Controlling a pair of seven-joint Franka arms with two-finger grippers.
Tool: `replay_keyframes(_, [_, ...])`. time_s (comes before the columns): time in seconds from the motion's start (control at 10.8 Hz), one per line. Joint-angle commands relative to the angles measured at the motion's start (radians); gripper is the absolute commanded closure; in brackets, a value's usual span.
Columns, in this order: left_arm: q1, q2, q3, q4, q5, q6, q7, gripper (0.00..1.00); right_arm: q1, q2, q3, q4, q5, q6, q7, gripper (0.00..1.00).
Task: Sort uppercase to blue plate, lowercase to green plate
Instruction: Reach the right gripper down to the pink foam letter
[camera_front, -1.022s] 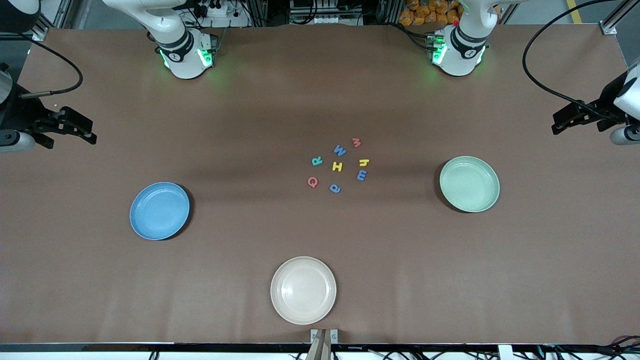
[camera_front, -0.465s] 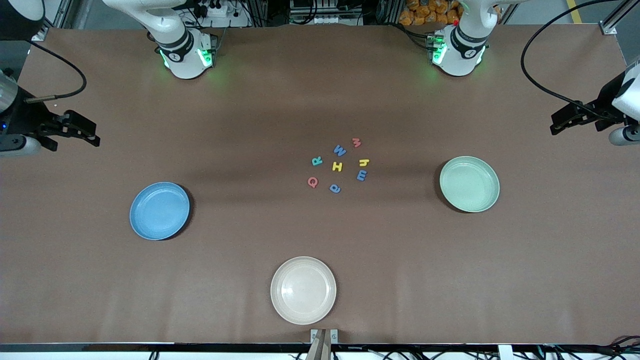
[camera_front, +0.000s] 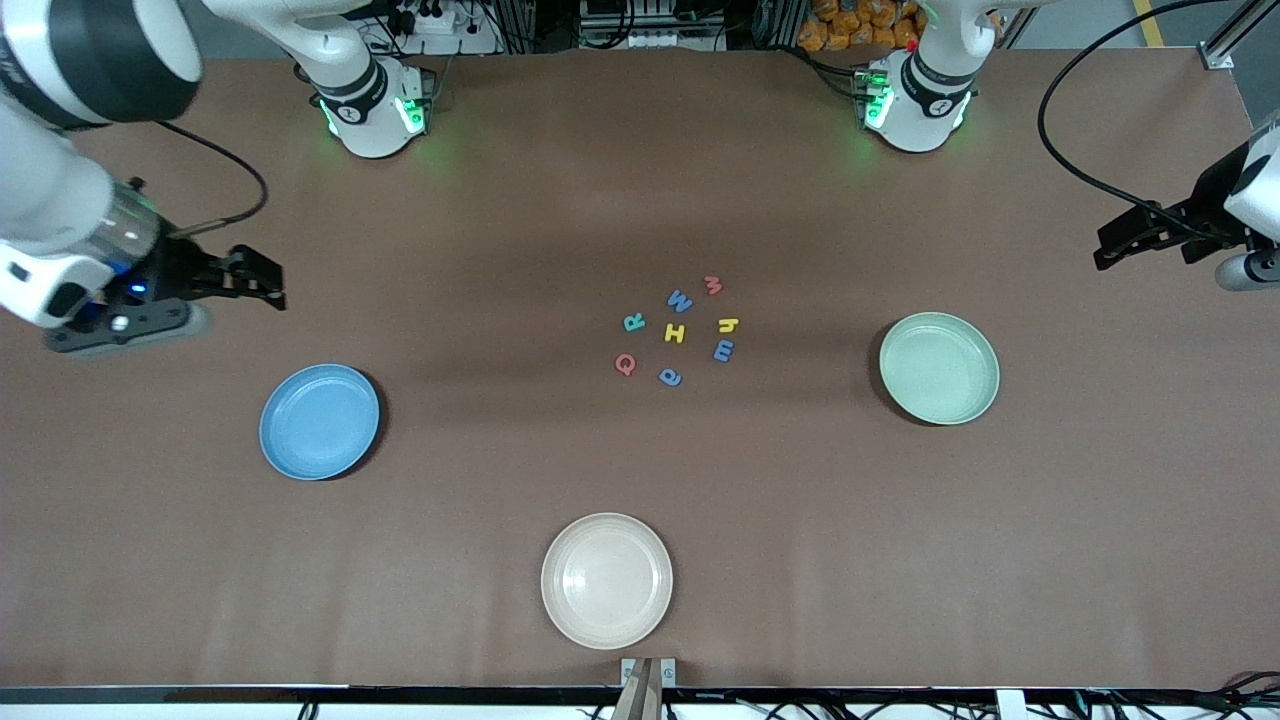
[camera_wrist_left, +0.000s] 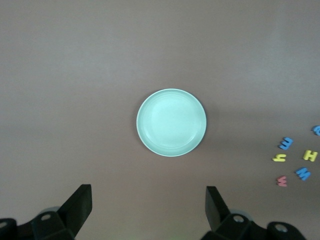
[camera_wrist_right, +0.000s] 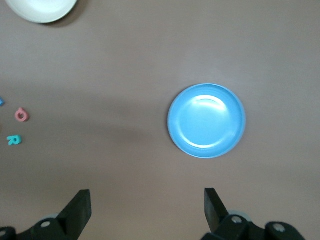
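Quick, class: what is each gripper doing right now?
Left gripper: open, holding nothing, up above the green plate.
Right gripper: open, holding nothing, up above the blue plate.

White arms (camera_front: 340, 60), green-lit bases, black cables, black tools.
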Motion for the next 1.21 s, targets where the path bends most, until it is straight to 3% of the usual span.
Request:
replay_keyframes(0.0, [-0.004, -0.002, -0.006, 0.005, -0.024, 0.007, -0.020, 0.00, 0.095, 0.075, 0.005, 0.021, 0.012, 0.046, 0.071, 0.00])
replay_keyframes(0.56, [-0.004, 0.000, -0.030, 0.000, -0.013, -0.002, -0.028, 0.00, 0.328, 0.331, 0.006, 0.021, 0.020, 0.313, 0.202, 0.00])
replay_keyframes(1.12, [-0.004, -0.002, -0.045, -0.005, -0.013, -0.019, -0.052, 0.00, 0.512, 0.477, 0.005, 0.020, 0.005, 0.496, 0.289, 0.01])
